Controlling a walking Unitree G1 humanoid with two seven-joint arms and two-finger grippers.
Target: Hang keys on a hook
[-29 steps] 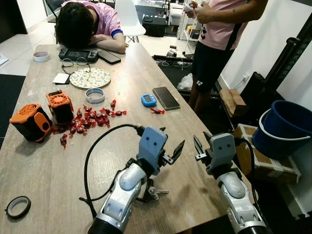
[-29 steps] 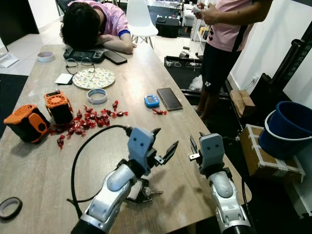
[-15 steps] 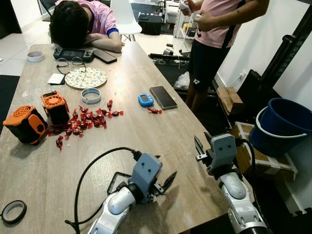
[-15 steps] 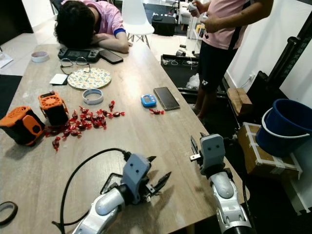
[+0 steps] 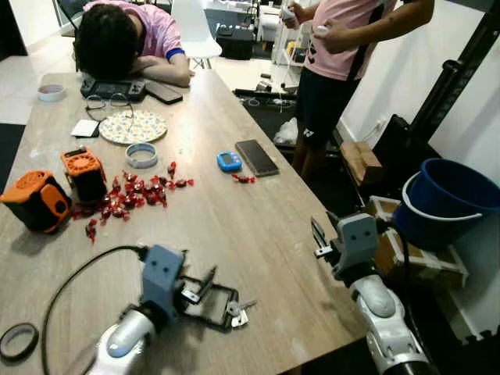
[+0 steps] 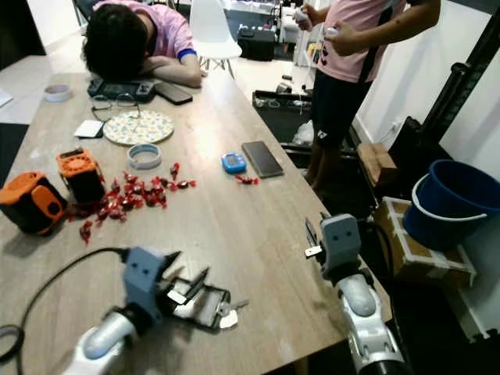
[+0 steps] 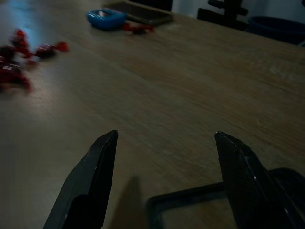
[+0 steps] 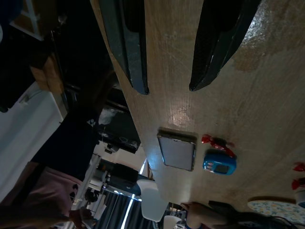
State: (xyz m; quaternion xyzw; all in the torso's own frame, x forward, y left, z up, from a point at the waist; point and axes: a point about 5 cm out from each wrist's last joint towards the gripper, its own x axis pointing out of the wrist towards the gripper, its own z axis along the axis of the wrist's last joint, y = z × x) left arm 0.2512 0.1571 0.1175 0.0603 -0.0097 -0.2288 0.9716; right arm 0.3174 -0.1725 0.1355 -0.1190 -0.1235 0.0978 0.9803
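We see the keys (image 5: pixel 237 312) lying flat on the wooden tabletop (image 5: pixel 234 226), close to its near edge, silver blades fanned out from a black rectangular frame (image 5: pixel 209 305). The left gripper (image 5: pixel 205 284) sits low over that frame with its black fingers (image 7: pixel 93 176) spread apart and nothing between them; in the left wrist view the frame's corner lies below the fingertips. The right gripper (image 5: pixel 322 232) hovers at the tabletop's right edge, near the near right corner, its fingers (image 8: pixel 127 43) also parted and holding nothing.

Farther along the tabletop we can make out a scatter of red candies (image 5: pixel 129 195), two orange-and-black devices (image 5: pixel 37 200) by the left edge, a roll of tape (image 5: pixel 141 155), a patterned plate (image 5: pixel 121 126), a small blue timer (image 5: pixel 229 162) and a dark phone (image 5: pixel 256 157). No writing on any of these is legible to us.

At the far end a person (image 5: pixel 129 39) rests their head on folded arms. A second person (image 5: pixel 340 55) stands beside the right edge; a small white mark on their dark shorts is too small to read. A blue bucket (image 5: pixel 449 199) stands on a cardboard box to the right.
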